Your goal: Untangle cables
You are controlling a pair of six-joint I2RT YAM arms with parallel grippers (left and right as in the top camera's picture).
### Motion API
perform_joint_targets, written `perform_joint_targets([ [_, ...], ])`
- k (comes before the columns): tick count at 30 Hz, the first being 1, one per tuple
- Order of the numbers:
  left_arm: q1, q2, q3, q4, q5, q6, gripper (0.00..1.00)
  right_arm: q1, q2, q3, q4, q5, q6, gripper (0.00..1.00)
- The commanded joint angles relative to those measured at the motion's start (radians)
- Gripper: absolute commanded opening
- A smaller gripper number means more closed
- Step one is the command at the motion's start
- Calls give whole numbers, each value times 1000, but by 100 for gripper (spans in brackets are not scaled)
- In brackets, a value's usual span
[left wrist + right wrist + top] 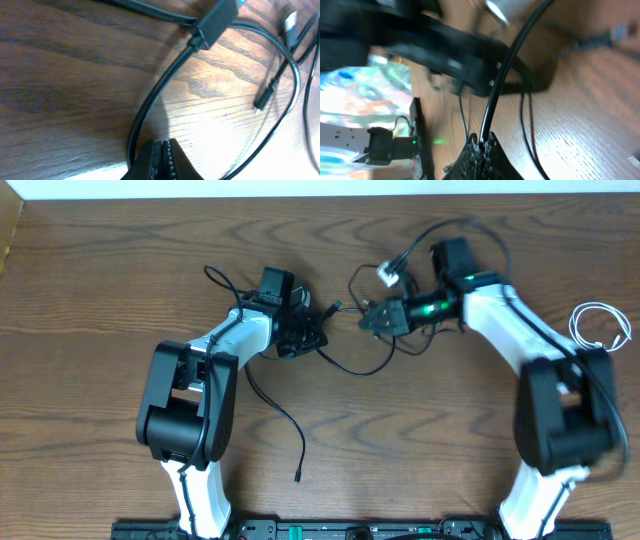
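Cables: tangled on the counter between the two arms, one black end trailing toward the front edge. Left fingers: pressed fully together, with a black cord just beside them; cannot tell whether pinched. Right fingers: clamped on a black cable rising straight out of them. Likely trouble from here: pulling apart while loops cross, tightening the knot; tugging hard, slipping off the thin cable.

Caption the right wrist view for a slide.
Right gripper, jaws shut on a thin black cable over the wooden table.
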Motion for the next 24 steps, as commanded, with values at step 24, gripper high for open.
perform_joint_targets([
  [24, -8, 5, -6, -5, -83, 24, 8, -384, -702, 5, 243, 346, -6, 1],
])
